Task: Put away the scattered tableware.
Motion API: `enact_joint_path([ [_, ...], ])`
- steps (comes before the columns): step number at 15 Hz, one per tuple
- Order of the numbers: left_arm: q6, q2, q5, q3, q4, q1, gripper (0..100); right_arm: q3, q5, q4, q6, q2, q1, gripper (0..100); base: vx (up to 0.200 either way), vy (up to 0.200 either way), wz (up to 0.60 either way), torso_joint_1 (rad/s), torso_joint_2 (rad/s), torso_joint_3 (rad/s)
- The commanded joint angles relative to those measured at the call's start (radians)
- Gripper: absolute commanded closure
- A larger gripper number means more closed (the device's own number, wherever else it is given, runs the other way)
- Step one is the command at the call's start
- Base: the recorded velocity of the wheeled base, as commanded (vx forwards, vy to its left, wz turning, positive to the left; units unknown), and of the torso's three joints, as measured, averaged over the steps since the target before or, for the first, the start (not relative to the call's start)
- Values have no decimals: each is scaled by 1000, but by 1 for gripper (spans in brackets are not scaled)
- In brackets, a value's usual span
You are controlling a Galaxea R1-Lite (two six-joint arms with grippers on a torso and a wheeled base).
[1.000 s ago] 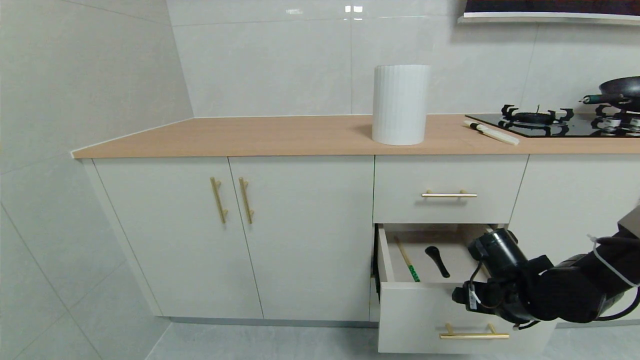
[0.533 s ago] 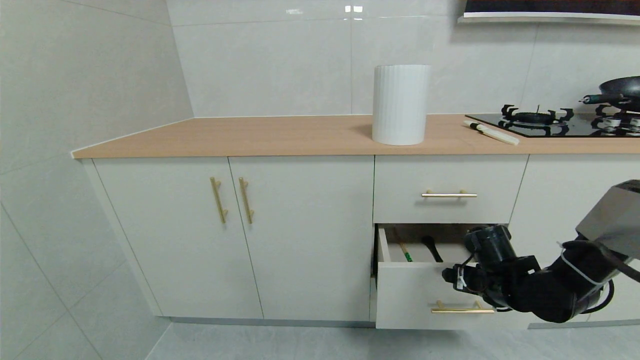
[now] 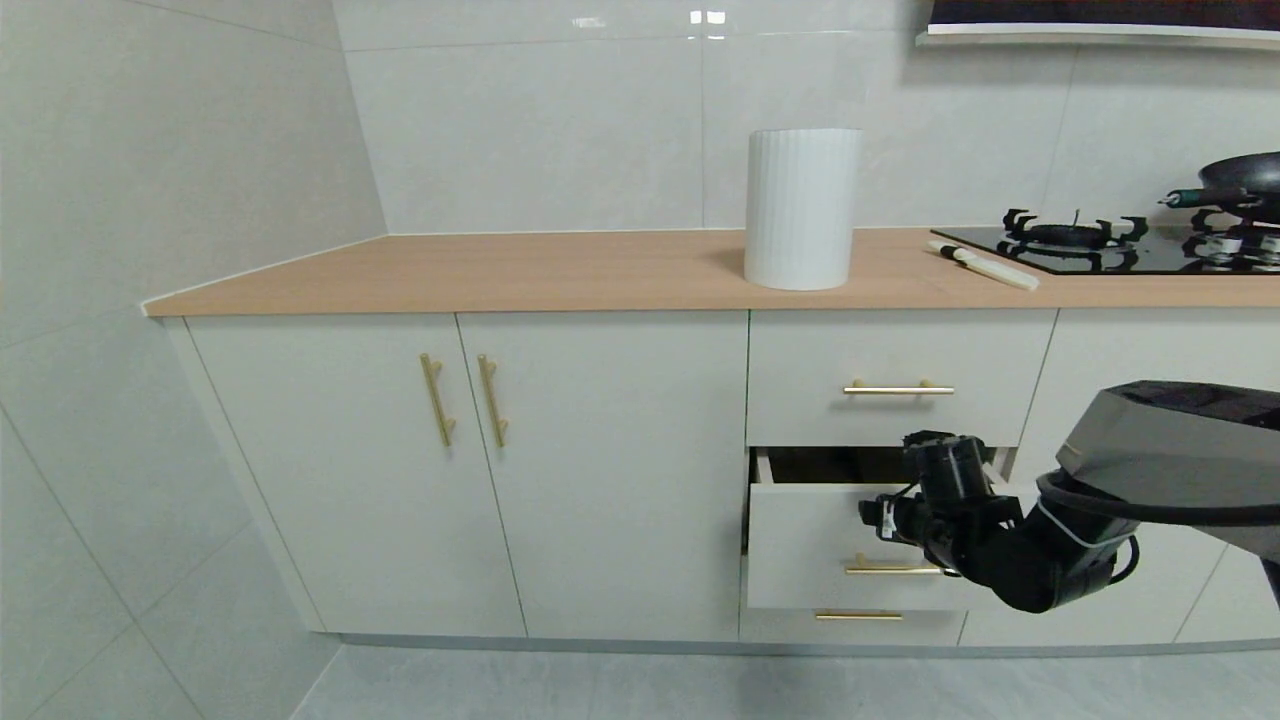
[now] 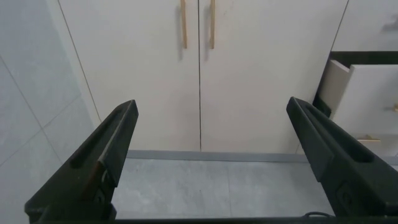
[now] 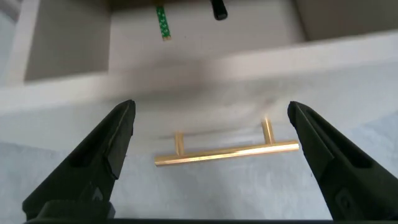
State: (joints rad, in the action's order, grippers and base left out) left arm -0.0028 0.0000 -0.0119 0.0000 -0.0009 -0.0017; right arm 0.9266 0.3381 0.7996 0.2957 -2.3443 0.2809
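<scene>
The middle drawer (image 3: pixel 830 545) stands open only a narrow gap. My right gripper (image 3: pixel 885 520) is at the drawer front, just above its gold handle (image 3: pixel 890 568). In the right wrist view the gripper (image 5: pixel 210 124) is open with nothing held, its fingers spread wider than the handle (image 5: pixel 227 152). Inside the drawer lie chopsticks with a green end (image 5: pixel 161 22) and a black utensil (image 5: pixel 217 9). A cream-handled utensil (image 3: pixel 982 265) lies on the wooden counter (image 3: pixel 500 272) beside the stove. My left gripper (image 4: pixel 211 112) hangs open and empty, low before the double cabinet doors (image 4: pixel 199 62).
A tall white ribbed canister (image 3: pixel 802 208) stands on the counter. A black gas stove (image 3: pixel 1100 245) with a wok (image 3: pixel 1240 180) is at the far right. The top drawer (image 3: pixel 898 375) is shut. Tiled wall closes off the left; grey floor (image 4: pixel 205 190) lies below.
The drawer has slid in from wide open to nearly shut, with my right gripper moving in against its front. The utensils inside are now almost hidden in the head view.
</scene>
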Motion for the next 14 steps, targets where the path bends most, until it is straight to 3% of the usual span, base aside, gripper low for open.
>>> enact_joint_path([
  [1,0,0,0,0,-1,0,0,60,-1,0,-9,-73,-14,0,0,0,0,0,0,0],
  [14,0,0,-2,0,-1,0,0,350,-14,-2,46,-260,-132,0,0,0,0,0,0,0],
])
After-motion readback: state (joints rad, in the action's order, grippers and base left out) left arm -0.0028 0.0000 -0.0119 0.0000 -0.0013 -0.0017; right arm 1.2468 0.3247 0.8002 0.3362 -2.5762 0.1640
